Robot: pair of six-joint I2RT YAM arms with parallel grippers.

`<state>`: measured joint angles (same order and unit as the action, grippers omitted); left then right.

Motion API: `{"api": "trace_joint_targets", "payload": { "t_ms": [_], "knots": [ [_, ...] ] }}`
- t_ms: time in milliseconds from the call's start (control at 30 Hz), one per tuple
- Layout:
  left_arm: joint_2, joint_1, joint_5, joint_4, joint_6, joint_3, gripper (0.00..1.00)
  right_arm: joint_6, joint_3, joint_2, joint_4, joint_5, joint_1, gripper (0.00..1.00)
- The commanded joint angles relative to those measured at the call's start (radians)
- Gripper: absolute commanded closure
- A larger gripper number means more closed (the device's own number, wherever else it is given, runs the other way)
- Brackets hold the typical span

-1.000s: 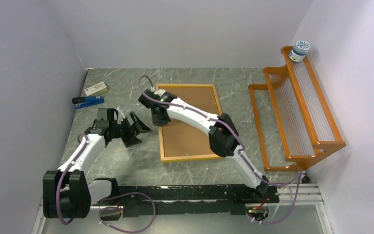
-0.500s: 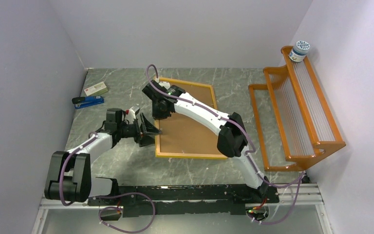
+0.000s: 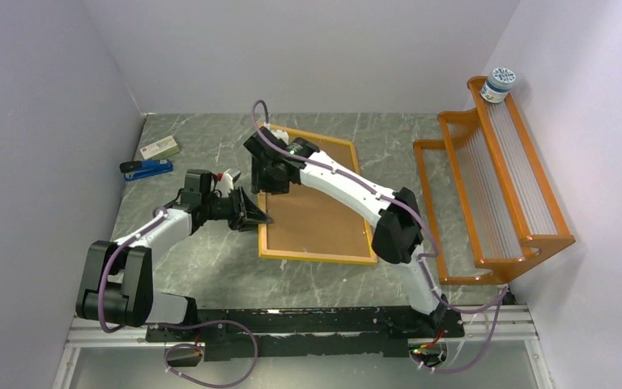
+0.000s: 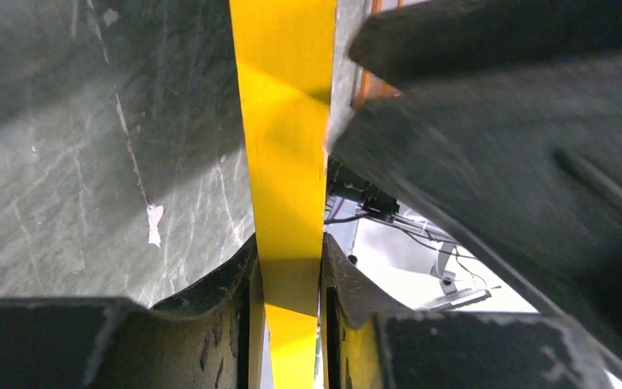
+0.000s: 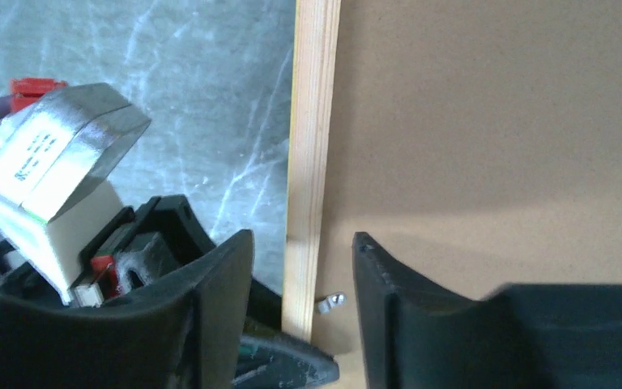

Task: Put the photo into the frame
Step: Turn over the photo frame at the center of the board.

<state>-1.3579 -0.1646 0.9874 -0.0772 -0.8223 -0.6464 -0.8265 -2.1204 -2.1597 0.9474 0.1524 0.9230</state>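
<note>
Left hand pinches frame edge; right hand straddles same edge.

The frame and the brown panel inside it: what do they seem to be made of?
Frame: probably wood. The right wrist view shows pale bare grain on its upper face, and the left wrist view shows a smooth, yellow-painted side.
Panel: likely hardboard, an even matte brown with no visible grain.

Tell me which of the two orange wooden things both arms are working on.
The flat picture frame in the middle, its brown backing facing up; the slatted rack stands apart on the right, untouched.
</note>
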Motion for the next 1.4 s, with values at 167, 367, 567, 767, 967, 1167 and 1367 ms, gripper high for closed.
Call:
{"api": "trace_joint_targets", "payload": {
  "t_ms": [167, 367, 567, 767, 967, 1167, 1367],
  "knots": [
    [0.025, 0.007, -0.141, -0.341, 0.236, -0.253, 0.97, 0.039, 0.017, 0.260, 0.001, 0.075, -0.095, 0.31],
    [0.020, 0.020, -0.320, -0.653, 0.383, -0.479, 0.97, 0.055, 0.190, 0.436, -0.071, 0.085, -0.188, 0.31],
    [-0.017, 0.027, -0.491, -0.915, 0.500, -0.743, 0.97, 0.125, 0.321, 0.569, -0.098, 0.079, -0.284, 0.30],
    [-0.043, 0.027, -0.604, -1.065, 0.541, -0.961, 0.98, 0.152, 0.376, 0.624, -0.079, -0.081, -0.394, 0.30],
    [-0.061, 0.027, -0.793, -1.196, 0.562, -1.119, 0.97, 0.175, 0.458, 0.676, -0.112, -0.208, -0.468, 0.30],
    [-0.065, 0.027, -0.857, -1.243, 0.589, -1.235, 0.97, 0.177, 0.503, 0.693, -0.133, -0.270, -0.482, 0.29],
    [-0.061, 0.023, -0.827, -1.186, 0.662, -1.272, 0.98, 0.132, 0.545, 0.692, -0.211, -0.381, -0.480, 0.30]
  ]
}}
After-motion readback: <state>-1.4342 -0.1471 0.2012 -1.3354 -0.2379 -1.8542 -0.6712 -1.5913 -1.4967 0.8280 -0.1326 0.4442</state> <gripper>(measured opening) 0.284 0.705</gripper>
